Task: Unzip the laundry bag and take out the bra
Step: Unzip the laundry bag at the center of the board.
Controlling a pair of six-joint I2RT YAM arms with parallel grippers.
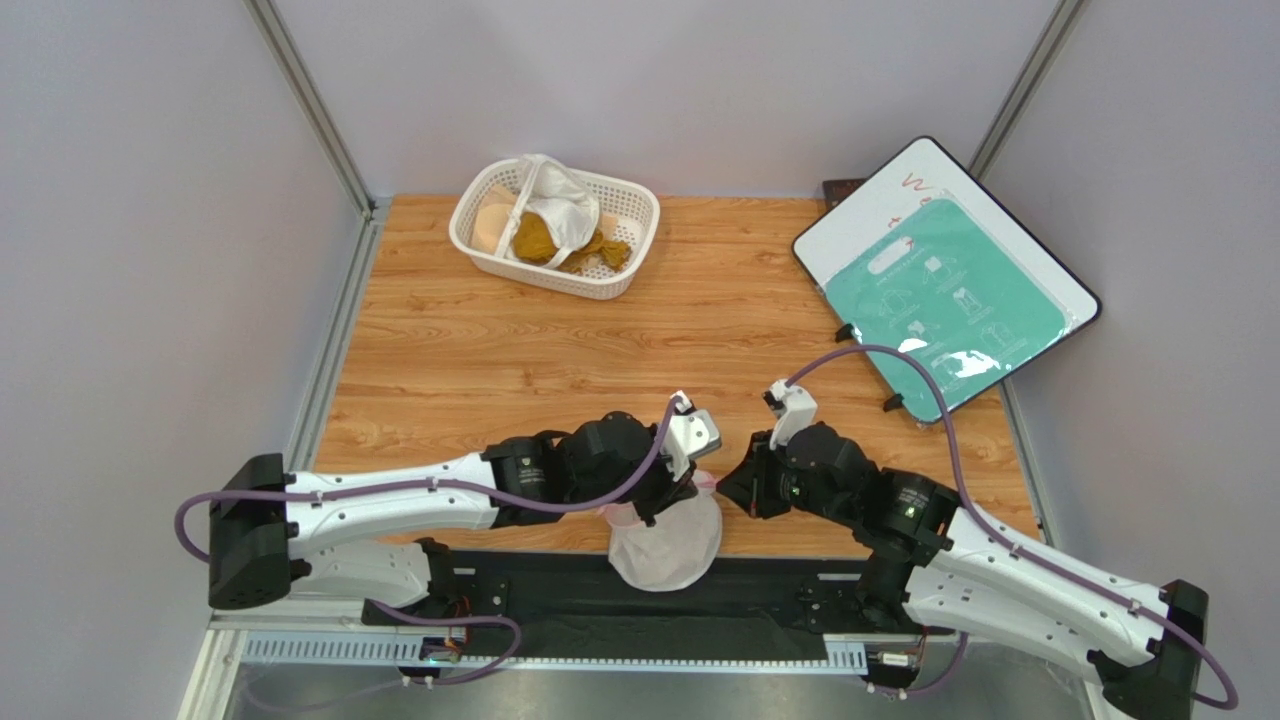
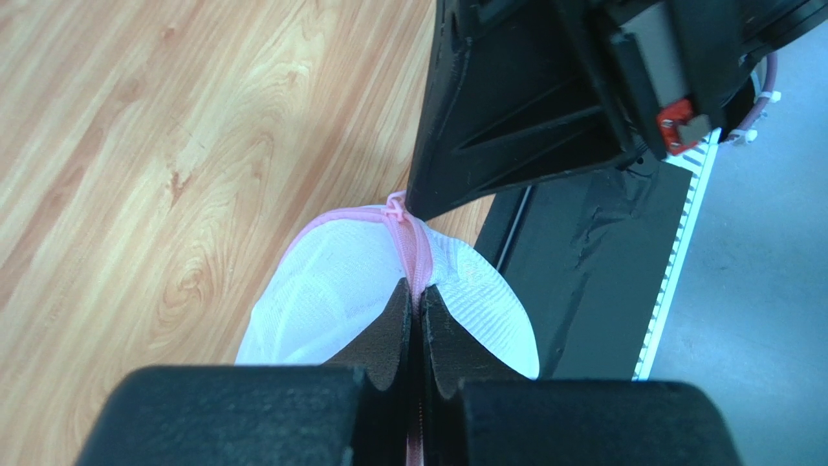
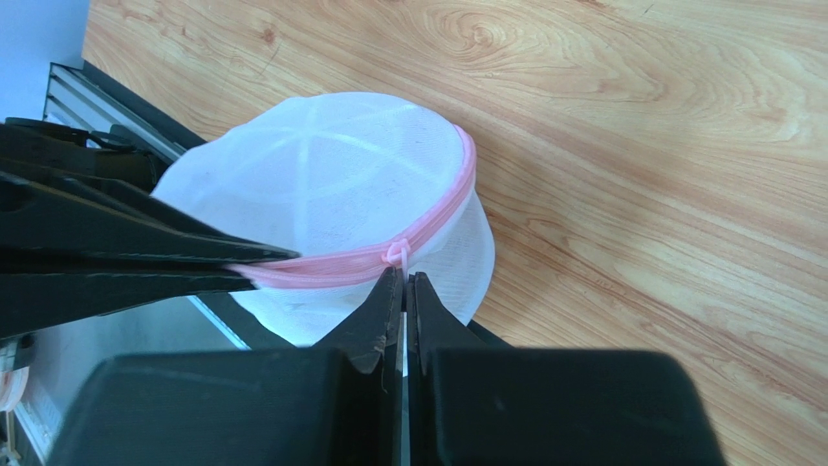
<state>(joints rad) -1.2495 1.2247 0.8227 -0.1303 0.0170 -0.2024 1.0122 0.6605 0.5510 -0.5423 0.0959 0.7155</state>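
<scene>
Two grippers meet on one seam. The left gripper point(image 2: 416, 291) has its jaws pressed together on the pink trim point(image 3: 321, 266) of the bag point(image 3: 330, 175), and the strip runs down between its fingers. The right gripper point(image 3: 403, 282) comes in from the opposite side, jaws likewise together, pinching the small pink pull point(image 3: 396, 252) at their tips (its loop pokes out just above them). The zipper is closed along the stretch in view.

The bag is a white ribbed mesh dome; what it holds cannot be made out. It sits at the near edge of the table point(image 1: 601, 345), between the two arms, partly over the black plate point(image 1: 751, 593) by their bases.

Well apart, at the far left corner, stands a white basket point(image 1: 541, 275) with a mustard cloth point(image 1: 534, 237) and a white cloth point(image 1: 564, 203) in it. A white board point(image 1: 872, 210) bearing a teal sheet point(image 1: 962, 300) lies over the far right edge.
</scene>
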